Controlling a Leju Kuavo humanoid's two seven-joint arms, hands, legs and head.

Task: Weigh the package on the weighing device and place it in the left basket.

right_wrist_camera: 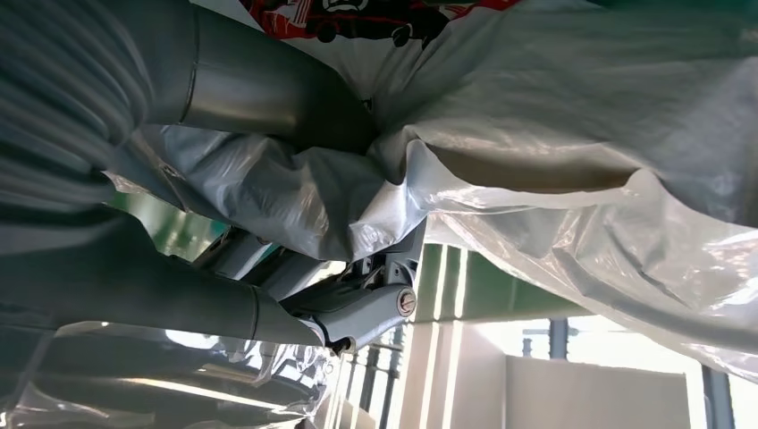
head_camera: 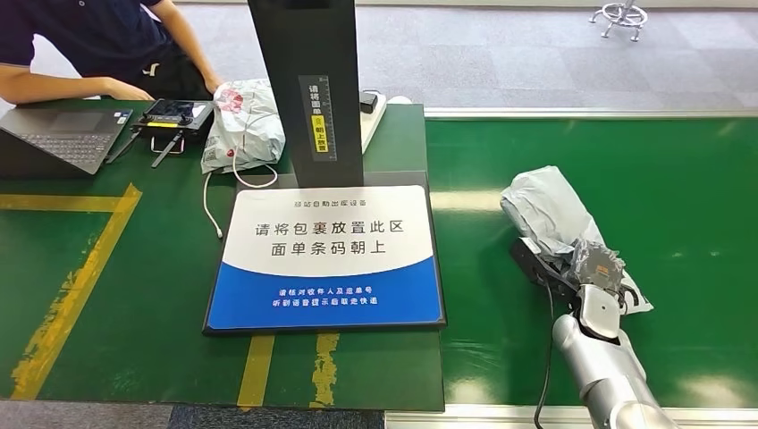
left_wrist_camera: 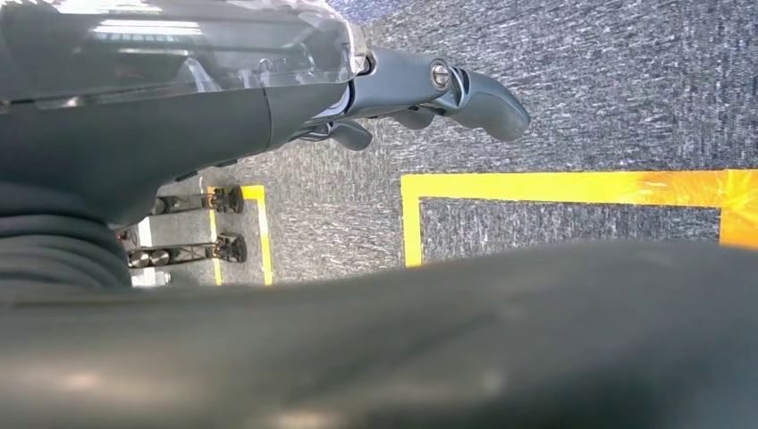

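The package, a grey plastic mailer bag, lies on the green belt to the right of the weighing device. The device is a flat white-and-blue plate with Chinese print and a black column behind it. My right hand grips the bag's near end. In the right wrist view the crumpled package is pinched between the thumb and the darker fingers. My left hand hangs over grey carpet, holding nothing, its fingers loosely apart.
A second white printed bag lies behind the scale at the left. A person sits at the far left by a laptop and a black device with antennas. Yellow tape marks the green table.
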